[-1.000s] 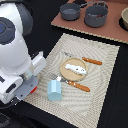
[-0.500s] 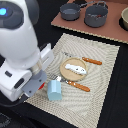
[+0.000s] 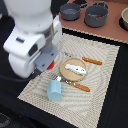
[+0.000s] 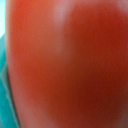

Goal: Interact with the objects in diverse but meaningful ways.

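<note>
One small red tomato [image 3: 48,65] is all that fills the wrist view, a blurred red mass pressed close against the lens, and in the exterior view it peeks out beneath the arm's white housing, just off the round tan wooden plate [image 3: 64,71] on the side toward the exterior view's left. The pincer [image 3: 46,64] has its jaws clamped on the tomato, and the tomato is lifted off the woven beige placemat [image 3: 100,85].

On the plate lies a white flat piece [image 3: 76,68]. Two brown-handled utensils [image 3: 92,61] flank the plate, one beyond it and one in front. A pale blue plastic cup [image 3: 54,90] lies on its side just in front of the plate. Two grey pots sit well beyond the plate, on the brown surface [image 3: 107,33].

As a judgement, the tomato step looks to be in hand; the cup, utensils, white piece and pots seem untouched, so most of the play remains.
</note>
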You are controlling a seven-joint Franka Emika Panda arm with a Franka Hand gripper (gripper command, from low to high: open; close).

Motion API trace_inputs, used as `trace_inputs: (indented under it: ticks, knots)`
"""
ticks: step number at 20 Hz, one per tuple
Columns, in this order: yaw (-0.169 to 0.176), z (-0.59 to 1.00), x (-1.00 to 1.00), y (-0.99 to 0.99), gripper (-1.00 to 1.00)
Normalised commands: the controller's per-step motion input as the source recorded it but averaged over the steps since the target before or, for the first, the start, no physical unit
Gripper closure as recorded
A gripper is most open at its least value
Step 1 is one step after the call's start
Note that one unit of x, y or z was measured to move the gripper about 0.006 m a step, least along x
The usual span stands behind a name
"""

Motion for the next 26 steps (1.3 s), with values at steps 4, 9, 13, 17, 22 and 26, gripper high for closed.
trace_inputs:
  ticks: [4,9,13,17,22,26]
  knots:
    - [0.015,0.43,-0.02,0.67,1.00]
    - [0.030,0.42,-0.01,0.67,1.00]
    - [0.027,0.42,0.00,0.72,1.00]
    - [0.025,0.38,0.00,0.77,1.00]
    - [0.024,0.34,0.00,0.82,1.00]
    - [0.021,0.28,0.00,0.85,1.00]
